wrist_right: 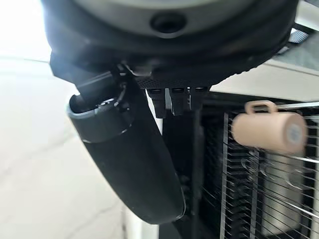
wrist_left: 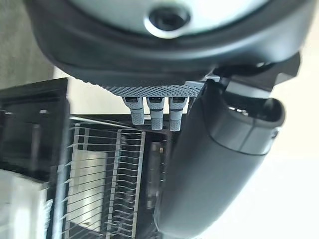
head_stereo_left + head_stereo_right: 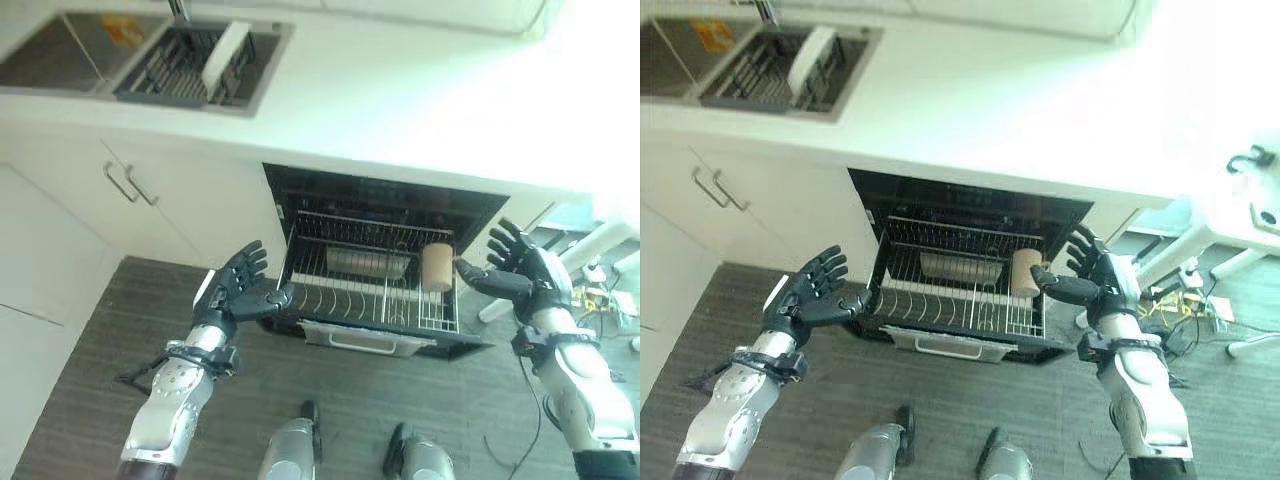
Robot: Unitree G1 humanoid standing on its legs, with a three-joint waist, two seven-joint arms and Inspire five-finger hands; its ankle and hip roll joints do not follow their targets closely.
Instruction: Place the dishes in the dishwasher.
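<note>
The dishwasher (image 3: 385,265) stands open under the worktop (image 3: 400,100), and its wire rack (image 3: 370,290) is pulled out over the floor. In the rack there is a beige mug (image 3: 437,266) at the right side, and a metal tray (image 3: 368,262) lies more in the middle. The left robot hand (image 3: 238,288) is at the left front corner of the rack with fingers spread wide and holds nothing. The right robot hand (image 3: 517,262) is just beside the mug, also wide open and empty — the thumb points toward the mug, but whether it touches cannot be told.

More dishes wait in the sink (image 3: 195,62) up on the worktop, where a white plate (image 3: 225,55) stands on edge in a dark drainer.

The step in hand seems to be between two loads: the mug is set down, the plate is not yet taken. To do it well, the robot should draw both hands clear of the wires first, then reach for the plate by its rim with a firm pinch — a plate on edge may slip or tip.
</note>
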